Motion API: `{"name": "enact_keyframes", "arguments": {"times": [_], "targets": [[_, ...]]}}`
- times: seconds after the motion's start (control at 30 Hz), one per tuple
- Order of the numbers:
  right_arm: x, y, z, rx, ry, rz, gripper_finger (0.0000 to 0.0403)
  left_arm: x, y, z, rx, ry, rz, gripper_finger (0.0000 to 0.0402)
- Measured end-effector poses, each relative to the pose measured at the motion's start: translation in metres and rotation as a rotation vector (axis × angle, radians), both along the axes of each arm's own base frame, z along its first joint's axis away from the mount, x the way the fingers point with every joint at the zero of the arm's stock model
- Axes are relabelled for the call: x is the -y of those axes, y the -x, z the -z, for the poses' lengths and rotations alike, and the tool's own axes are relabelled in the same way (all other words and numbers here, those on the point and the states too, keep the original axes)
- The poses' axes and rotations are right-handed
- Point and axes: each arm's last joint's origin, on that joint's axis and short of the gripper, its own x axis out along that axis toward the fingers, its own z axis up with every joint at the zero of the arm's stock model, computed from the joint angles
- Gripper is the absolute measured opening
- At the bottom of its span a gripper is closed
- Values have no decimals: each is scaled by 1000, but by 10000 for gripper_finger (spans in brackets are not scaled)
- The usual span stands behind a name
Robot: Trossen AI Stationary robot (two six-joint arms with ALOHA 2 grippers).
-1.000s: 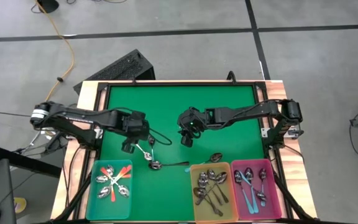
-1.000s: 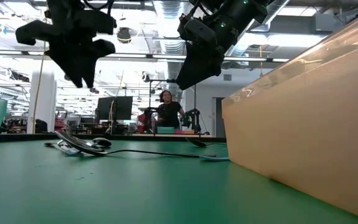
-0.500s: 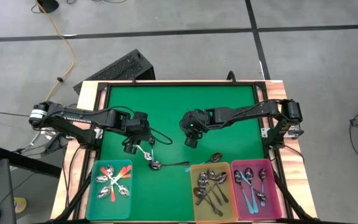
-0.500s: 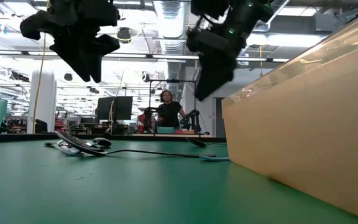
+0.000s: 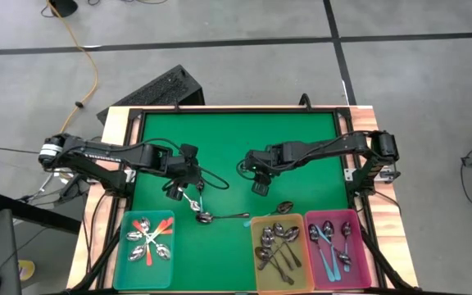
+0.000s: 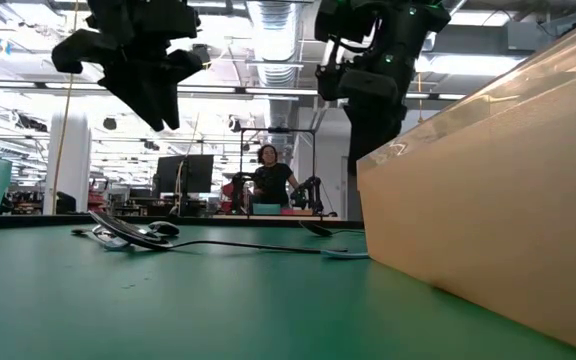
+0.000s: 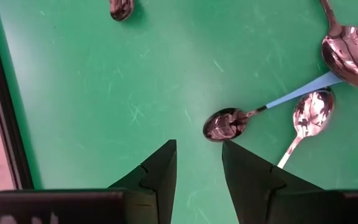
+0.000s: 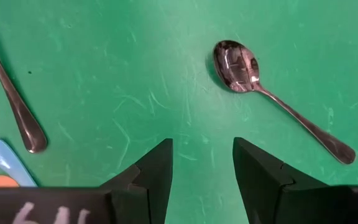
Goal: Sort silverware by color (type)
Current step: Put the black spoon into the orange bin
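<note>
As the right arm had swung nearer the yellow bin [image 5: 253,246], its tool [image 8: 201,146] hung empty and parted above the plain spoon [image 8: 236,65] lying well back from that bin, seemingly lined up to pick it. Farther from the bin, the left tool [image 7: 197,146], narrowly parted and empty, had edged toward a blue-handled spoon [image 7: 225,123]. Five loose spoons seemingly remained on the worktop [image 5: 236,139]; three bins stood along its edge.

The left dark six-joint arm reaches in from the table's left edge, its left two-finger gripper [image 5: 175,190] hanging above the mat, its 2 fingers [image 7: 156,173] parted with nothing between them. The right dark six-joint arm stretches in from the right edge, its right two-finger gripper [image 5: 260,187] also raised, fingers [image 8: 154,171] apart and empty.
</note>
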Motion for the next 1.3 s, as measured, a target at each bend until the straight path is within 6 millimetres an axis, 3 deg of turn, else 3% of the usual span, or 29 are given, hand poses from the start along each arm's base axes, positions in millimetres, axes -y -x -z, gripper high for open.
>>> {"name": "enact_keyframes", "arguments": {"times": [0.47,0.8,1.07,1.3], "targets": [[0,-1,-1,13,37,10,175,-3,1,29,14,10,-18,114],[27,-2,-3,30,146,88,175,-3,-2,42,72,-8,17,114],[41,-2,-4,-24,270,-207,175,-5,-1,50,86,-17,30,114],[62,-4,-6,46,209,-319,175,-11,-1,50,89,-10,22,114]]}}
